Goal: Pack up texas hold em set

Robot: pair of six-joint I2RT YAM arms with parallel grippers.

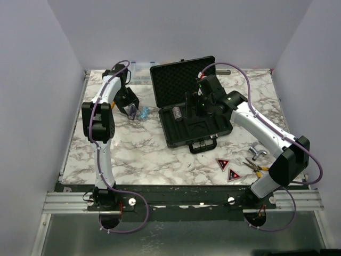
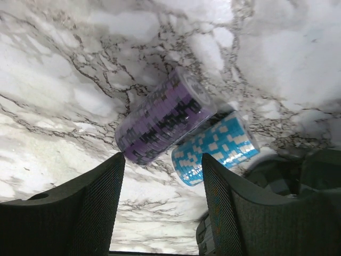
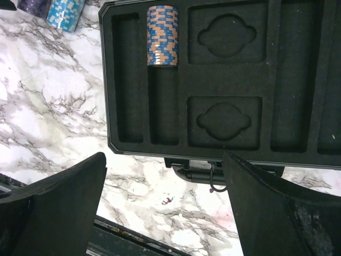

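The black briefcase (image 1: 192, 109) lies open mid-table, lid up at the back. One blue-and-orange chip stack (image 3: 162, 36) rests in a slot of its foam tray (image 3: 224, 69). A purple chip stack (image 2: 165, 117) and a light blue chip stack (image 2: 216, 146) lie on their sides, touching, on the marble left of the case. My left gripper (image 2: 162, 181) is open just short of them, with nothing between its fingers. My right gripper (image 3: 165, 176) hangs open over the case's foam tray, holding nothing. Two red-black triangles (image 1: 222, 164) lie near the front right.
Pliers (image 1: 256, 168) and a small metal tool (image 1: 257, 153) lie right of the triangles, beside the right arm. A clear plastic organiser box (image 1: 139, 69) stands at the back behind the left arm. The case's foam tray is below the right gripper.
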